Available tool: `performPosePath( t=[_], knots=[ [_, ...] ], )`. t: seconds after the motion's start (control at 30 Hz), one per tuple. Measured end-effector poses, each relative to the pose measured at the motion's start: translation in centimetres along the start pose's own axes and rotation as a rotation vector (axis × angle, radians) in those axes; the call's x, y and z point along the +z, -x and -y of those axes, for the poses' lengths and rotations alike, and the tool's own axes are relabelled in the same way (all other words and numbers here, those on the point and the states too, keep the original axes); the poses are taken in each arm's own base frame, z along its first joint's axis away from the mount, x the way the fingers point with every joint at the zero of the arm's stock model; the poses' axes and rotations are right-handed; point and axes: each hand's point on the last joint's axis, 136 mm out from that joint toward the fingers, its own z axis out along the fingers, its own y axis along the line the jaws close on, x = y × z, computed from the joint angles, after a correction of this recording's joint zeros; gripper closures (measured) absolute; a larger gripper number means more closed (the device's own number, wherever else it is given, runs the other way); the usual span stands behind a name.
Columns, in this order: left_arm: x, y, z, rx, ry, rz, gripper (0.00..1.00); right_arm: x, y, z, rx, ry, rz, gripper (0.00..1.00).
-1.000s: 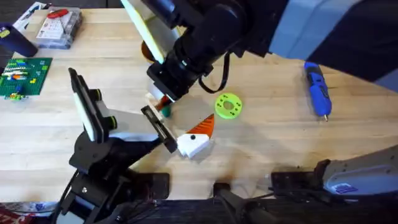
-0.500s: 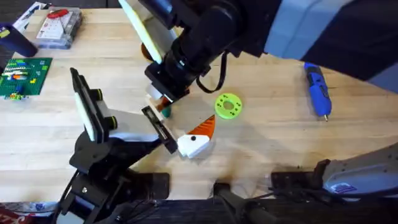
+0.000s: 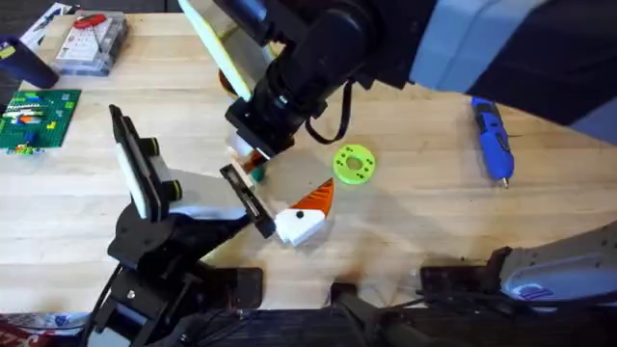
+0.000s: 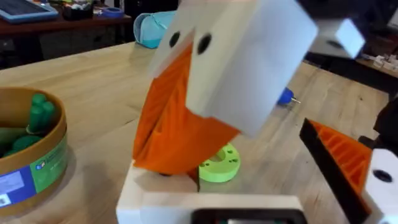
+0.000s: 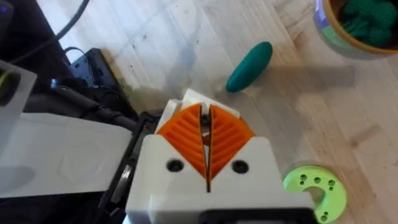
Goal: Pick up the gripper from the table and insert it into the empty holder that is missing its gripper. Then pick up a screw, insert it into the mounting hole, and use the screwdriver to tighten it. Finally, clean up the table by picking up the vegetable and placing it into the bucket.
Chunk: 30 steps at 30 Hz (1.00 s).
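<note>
While the vegetable (image 5: 249, 66) lies loose: spread your right claw (image 5: 205, 127), pressed closed, across its middle.
Left claw (image 3: 304, 214): fingers apart, empty; keep it clear.
Bucket (image 5: 354, 25): nearby.

The right arm (image 3: 405, 48) rises close under the overhead camera, big, dark and blurry. It hides most of the yellow-orange bucket (image 3: 224, 77) and much of the far side of the worktop (image 3: 424, 212). The right pincer (image 3: 249, 154) covers most of the small green vegetable (image 3: 255, 173) from above. In the right wrist view the bucket (image 5: 348, 28) is cut off at the picture's edge. In the left wrist view the right pincer is very close and blurry, and it hides most of the blue screwdriver (image 4: 285, 96).
</note>
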Motion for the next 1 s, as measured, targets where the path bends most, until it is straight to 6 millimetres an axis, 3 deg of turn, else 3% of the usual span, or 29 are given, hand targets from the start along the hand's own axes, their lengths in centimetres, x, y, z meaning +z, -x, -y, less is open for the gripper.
performPosePath(
  t=[0.67,0.87,1.0],
  knots=[
    [0.00,0.01,0.01,0.001,-0.001,0.000,0.006,-0.08,-0.06,0.03,-0.043,-0.010,-0.002,0.997],
    [0.00,0.01,0.00,0.001,0.000,0.000,0.006,-0.32,-0.14,-0.07,-0.053,-0.013,-0.003,0.796],
    [0.00,0.01,0.00,0.001,0.000,0.000,0.006,-0.46,-0.20,0.00,-0.054,-0.019,-0.003,0.583]
  ],
)
